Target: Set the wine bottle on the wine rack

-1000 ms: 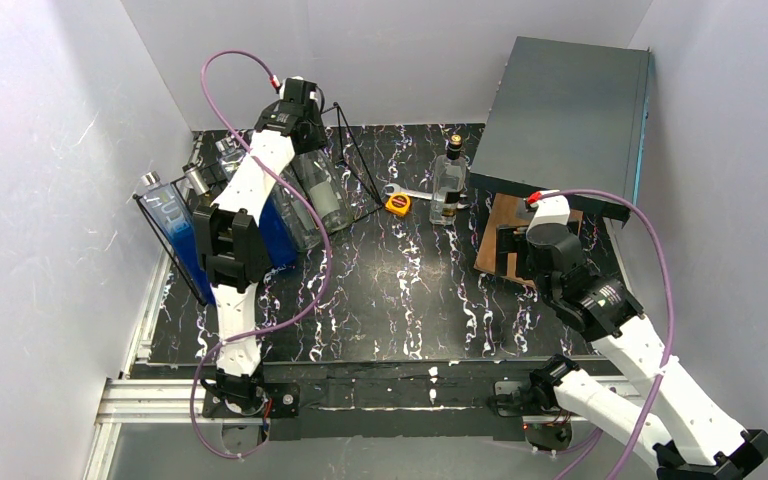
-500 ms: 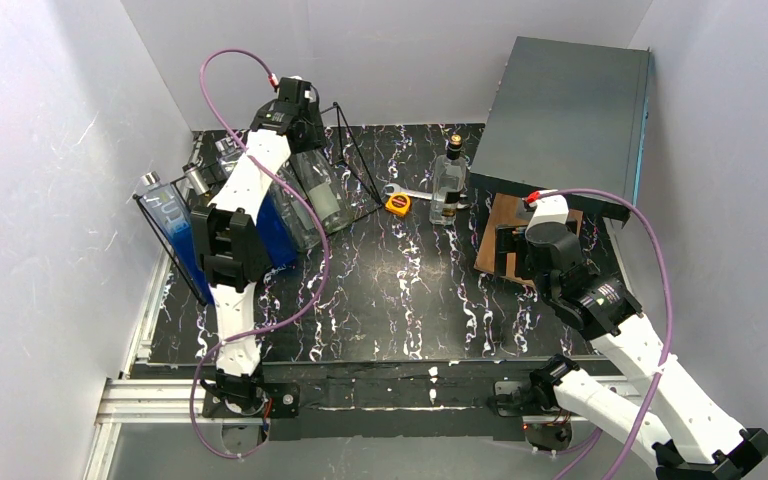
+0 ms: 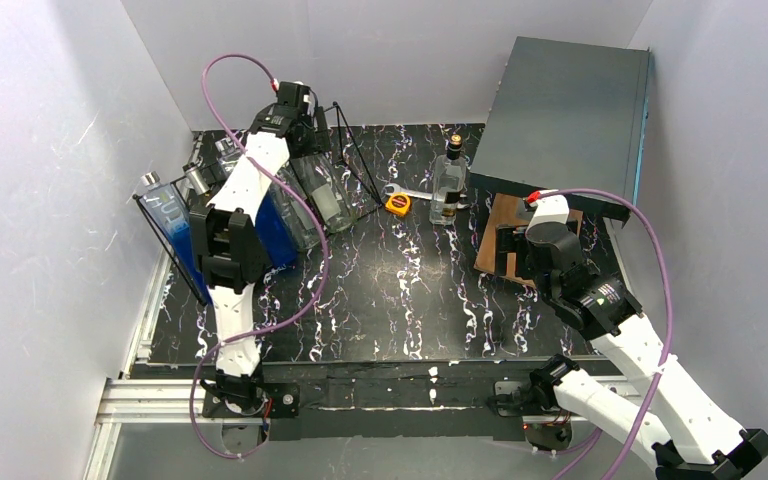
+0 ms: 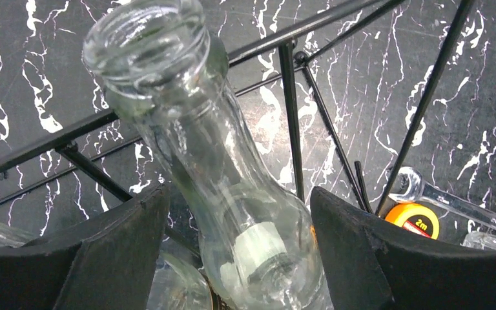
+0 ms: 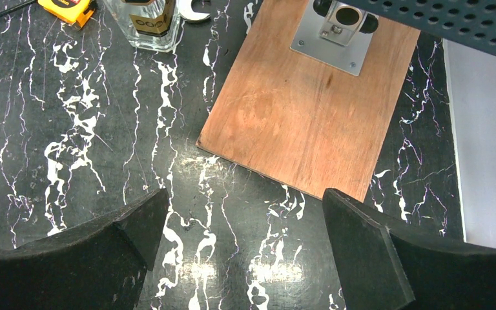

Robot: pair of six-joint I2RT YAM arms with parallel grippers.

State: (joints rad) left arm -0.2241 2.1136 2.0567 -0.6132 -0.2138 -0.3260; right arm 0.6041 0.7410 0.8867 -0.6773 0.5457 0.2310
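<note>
Wine bottle (image 4: 187, 129): clear glass with no cap, it lay tilted in the right-hand end of the wine rack (image 3: 356, 152), its open mouth raised toward the far wall.
Wine rack: black wire frame at the far left of the bench (image 3: 400, 290); its thin bars crossed behind the bottle's neck in the left wrist view.
Left gripper (image 4: 237, 189): released, with its jaws spread wide on either side of the bottle's shoulder and a gap showing on each side.
Right gripper (image 5: 243, 191): released and empty, hanging over the wooden board (image 5: 310, 110).
Blue bottle (image 3: 167, 218): silver-capped, at the left end of the rack.
Square bottle (image 3: 449, 180): clear with a gold cap, upright beside the dark grey box (image 3: 565, 110).
Tape measure (image 3: 397, 204): yellow, on the bench between the rack and the square bottle.
Wrench (image 3: 412, 193): silver, lying just beside the tape measure.
</note>
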